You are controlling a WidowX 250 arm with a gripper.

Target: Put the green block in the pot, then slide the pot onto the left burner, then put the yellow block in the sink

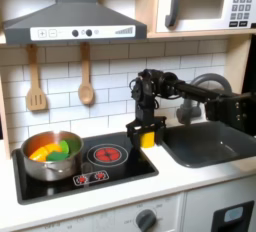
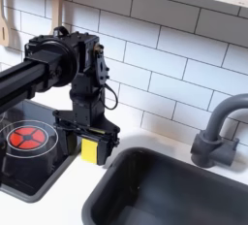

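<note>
White-tiled toy kitchen with a pale tabletop [image 1: 175, 181], seen first in the first exterior view: pot [image 1: 50, 156] parked on the left burner at the first exterior view's left, green block [image 1: 62, 148] showing inside it beside something orange-yellow, second red burner ring [image 1: 106, 155] bare just to its right. Pincer [image 1: 147, 136] down low at the cooktop's far right corner, clenched on the yellow block [image 1: 148, 136], with the sink [image 1: 205, 143] close by on the right. Judged from this: first two steps done, third under way. Next, in the second exterior view: pincer [image 2: 90, 150] pointing straight down, fingers [image 2: 104, 148] pressed against both sides of the yellow block [image 2: 90, 151], block bottom near or touching the cooktop edge, hard to tell which. Sink [image 2: 155, 192] opening just to the second exterior view's right and nearer, faucet [image 2: 215, 132] standing at its far rim. To do the step well: lift enough to clear the basin's raised rim, carry right and near toward the basin's middle, keep clear of the faucet, lower before releasing so the block does not bounce out.
</note>
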